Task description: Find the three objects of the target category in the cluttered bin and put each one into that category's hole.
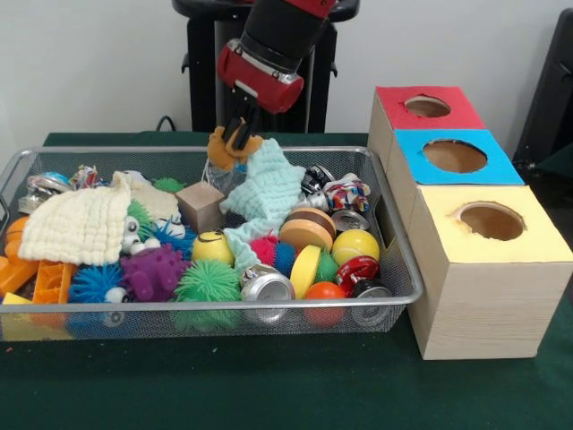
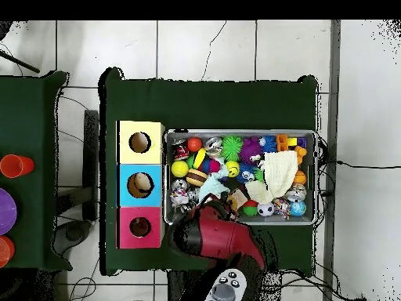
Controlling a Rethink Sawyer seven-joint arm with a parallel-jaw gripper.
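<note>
Gripper (image 1: 238, 136) pinching tan plush (image 1: 233, 149) above cluttered bin (image 1: 398, 260), red hole (image 1: 427, 107) empty.

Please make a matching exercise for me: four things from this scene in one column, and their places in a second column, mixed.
1. hand
2. cream knitted cloth
3. red-topped hole
4. purple spiky ball

a. box farthest from the front camera
b. above the bin's far edge, shut on an orange plush
c. bin's left part, front view
d. near the bin's front wall

Pairs: 1-b, 2-c, 3-a, 4-d
</note>
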